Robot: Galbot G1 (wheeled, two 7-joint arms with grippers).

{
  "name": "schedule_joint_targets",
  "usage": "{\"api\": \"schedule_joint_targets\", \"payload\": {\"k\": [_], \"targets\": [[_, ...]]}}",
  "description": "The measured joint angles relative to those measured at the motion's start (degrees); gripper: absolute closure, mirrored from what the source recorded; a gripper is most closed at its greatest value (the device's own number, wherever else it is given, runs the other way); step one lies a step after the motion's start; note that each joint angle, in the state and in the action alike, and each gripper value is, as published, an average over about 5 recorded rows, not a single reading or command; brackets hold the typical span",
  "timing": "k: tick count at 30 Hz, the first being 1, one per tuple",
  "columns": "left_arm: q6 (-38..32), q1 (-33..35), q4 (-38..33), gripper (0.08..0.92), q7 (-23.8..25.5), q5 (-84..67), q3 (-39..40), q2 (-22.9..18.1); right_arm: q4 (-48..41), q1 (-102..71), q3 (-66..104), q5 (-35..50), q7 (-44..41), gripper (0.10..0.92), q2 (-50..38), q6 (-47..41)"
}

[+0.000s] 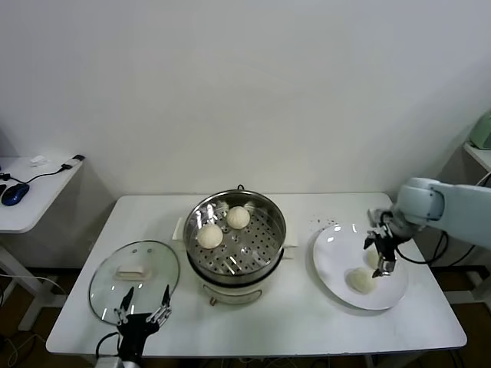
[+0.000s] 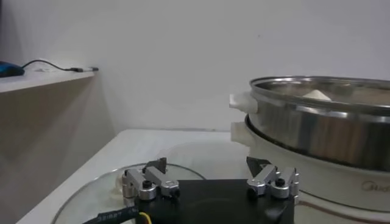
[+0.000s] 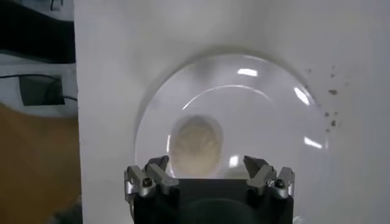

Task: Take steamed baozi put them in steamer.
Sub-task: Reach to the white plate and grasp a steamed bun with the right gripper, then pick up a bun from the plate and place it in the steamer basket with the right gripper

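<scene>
Unclenched, the right hand (image 3: 206,165) hovers over one baozi (image 3: 196,145); the head view shows another (image 1: 360,280) beside it.

Right arm (image 1: 453,207): smooth pale blue-grey rounded shell segments, ending in a black wrist. Right gripper (image 1: 381,247): black body, two silver metal finger mounts with dark pointed tips; the right wrist view shows a black round screw head on each silver mount (image 3: 144,182). Left gripper (image 1: 143,301): same black block, silver knuckles (image 2: 146,184), dark tips, black cable with white printed lettering and a yellow wire (image 2: 144,216) at its base.
</scene>
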Motion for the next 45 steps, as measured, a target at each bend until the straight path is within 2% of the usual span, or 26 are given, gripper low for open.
{"api": "schedule_joint_targets", "payload": {"k": [20, 23, 29, 37, 45], "targets": [[-0.5, 0.3, 0.1, 0.177, -0.1, -0.1, 0.2, 0.0, -3.8, -13.6, 10.7, -3.2, 3.7, 0.207, 1.0, -3.8], [-0.5, 0.2, 0.1, 0.177, -0.1, -0.1, 0.2, 0.0, -3.9, -14.2, 11.3, -3.4, 3.9, 0.249, 1.0, -4.2], [-0.5, 0.2, -0.1, 0.177, -0.1, 0.0, 0.2, 0.0, -3.5, -14.3, 11.7, -3.4, 3.9, 0.386, 0.9, -4.5], [-0.5, 0.5, -0.6, 0.177, -0.2, 0.2, 0.2, 0.0, -3.0, -7.2, 8.0, -1.9, 2.0, 0.405, 1.6, -2.8], [-0.5, 0.3, -0.8, 0.177, -0.2, 0.7, 0.8, 0.0, -3.0, 9.9, 2.2, 2.0, -2.8, 0.405, 8.4, 3.1]]}}
